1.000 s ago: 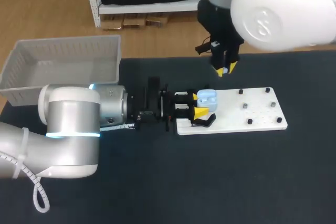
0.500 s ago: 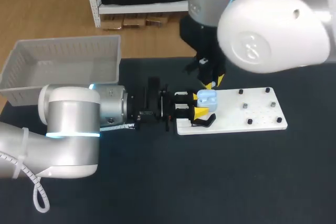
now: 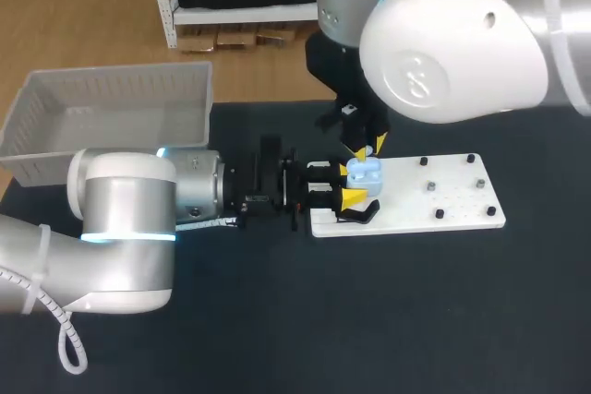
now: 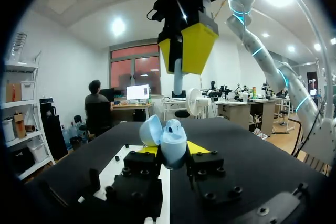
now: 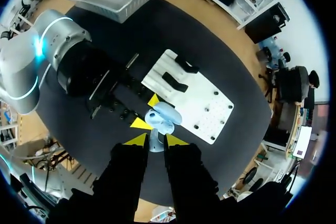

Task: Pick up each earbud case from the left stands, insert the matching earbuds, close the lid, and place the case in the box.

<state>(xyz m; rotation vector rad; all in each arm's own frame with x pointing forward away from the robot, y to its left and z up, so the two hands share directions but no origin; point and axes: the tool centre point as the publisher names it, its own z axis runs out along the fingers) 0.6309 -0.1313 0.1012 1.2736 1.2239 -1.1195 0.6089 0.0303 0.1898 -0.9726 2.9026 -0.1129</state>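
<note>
1. The left arm (image 3: pixel 120 228) lies low over the tabletop (image 3: pixel 369 320), coming in from its left edge. The left gripper (image 3: pixel 352 185) is clenched on the light-blue earbud case (image 4: pixel 172 140), a yellow tip on each side. It holds the case over the left end of the white board (image 3: pixel 443 205), with the lid (image 4: pixel 149 129) hinged open.
2. Straight above the case, the right gripper (image 5: pixel 156 139) is pinched on a pale earbud (image 4: pixel 178 80). The stem points down and is apart from the case.
3. Step in hand, as judged: inserting an earbud. The case is off its stand, the lid is not yet closed, and boxing is not yet done.
4. The next move calls for a plumb descent that lines the stem up with its well and stays off the raised lid. The left grip must not give under the push.
5. Around: a black stand (image 3: pixel 366 215) at the board's near-left corner, just beside the case, and small pegs (image 3: pixel 430 187) toward the right end. None sits between earbud and case; the open lid is the nearest obstruction.
6. Far-left corner: the white basket (image 3: pixel 120 122), with no case visible inside.
</note>
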